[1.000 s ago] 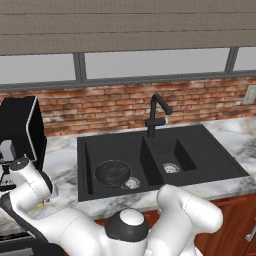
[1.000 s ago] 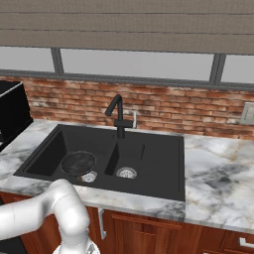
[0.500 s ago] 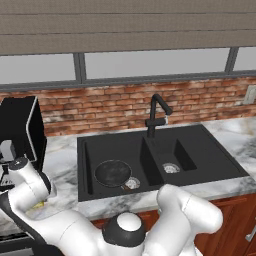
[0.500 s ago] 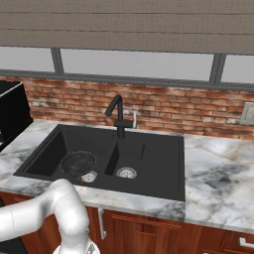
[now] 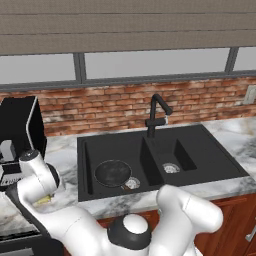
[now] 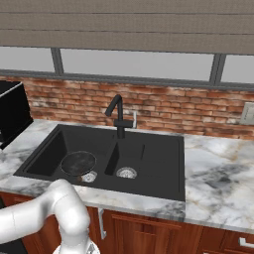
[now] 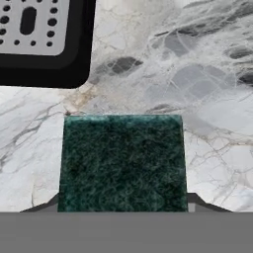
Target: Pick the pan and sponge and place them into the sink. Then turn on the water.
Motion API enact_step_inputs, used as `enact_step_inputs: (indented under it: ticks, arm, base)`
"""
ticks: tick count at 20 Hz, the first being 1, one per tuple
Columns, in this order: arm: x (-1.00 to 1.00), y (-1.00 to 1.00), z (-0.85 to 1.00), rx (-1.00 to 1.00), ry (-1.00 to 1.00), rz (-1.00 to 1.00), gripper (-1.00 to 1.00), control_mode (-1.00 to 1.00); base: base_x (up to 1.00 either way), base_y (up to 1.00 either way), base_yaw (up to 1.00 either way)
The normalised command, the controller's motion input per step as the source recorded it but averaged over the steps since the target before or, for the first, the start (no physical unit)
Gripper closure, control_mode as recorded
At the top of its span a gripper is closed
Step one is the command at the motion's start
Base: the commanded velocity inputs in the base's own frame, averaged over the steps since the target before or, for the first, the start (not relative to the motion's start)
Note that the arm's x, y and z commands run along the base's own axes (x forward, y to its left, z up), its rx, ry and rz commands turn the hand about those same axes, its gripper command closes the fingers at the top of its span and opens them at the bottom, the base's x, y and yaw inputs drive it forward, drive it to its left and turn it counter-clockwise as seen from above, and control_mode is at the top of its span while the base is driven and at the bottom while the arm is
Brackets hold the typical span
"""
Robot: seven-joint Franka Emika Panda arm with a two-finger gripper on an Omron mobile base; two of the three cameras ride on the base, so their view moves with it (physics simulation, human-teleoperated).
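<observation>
The sponge (image 7: pixel 122 163) lies on the marble counter with its dark green scouring face up. My gripper (image 7: pixel 123 205) straddles it from above, and both dark fingertips (image 7: pixel 48 205) sit tight against its two sides. In the left base view a yellow edge of the sponge (image 5: pixel 44 200) peeks out under my hand, left of the sink (image 5: pixel 210 145). The black pan (image 5: pixel 113 173) (image 6: pixel 78 162) rests on the floor of the left basin beside its silver drain. No water runs from the black faucet (image 5: pixel 156 112) (image 6: pixel 117 110).
A black box-shaped appliance (image 5: pixel 20 125) stands on the counter just behind my hand, and its perforated grey tray (image 7: pixel 32 24) lies close beyond the sponge. A brick wall and window run along the back. Bare marble counter (image 6: pixel 223 183) stretches right of the sink.
The fingers have drawn in from wide open to the sponge's sides. The arm has shifted a little; the pan and the rest of the scene have stayed put.
</observation>
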Motion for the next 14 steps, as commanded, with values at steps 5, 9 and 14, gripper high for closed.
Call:
enact_step_inputs:
  ticks: [5, 9, 14]
  arm:
    - [0.0, -1.0, 0.31, 0.04, -0.01, 0.0, 1.0, -1.0]
    - [0.01, -1.0, 0.25, 0.0, 0.0, 0.0, 1.0, -1.0]
    - [0.03, -1.0, 0.18, 0.0, 0.0, 0.0, 1.0, -1.0]
  base:
    - [0.0, 0.0, 0.0]
    - [0.0, 0.0, 0.0]
    - [0.0, 0.0, 0.0]
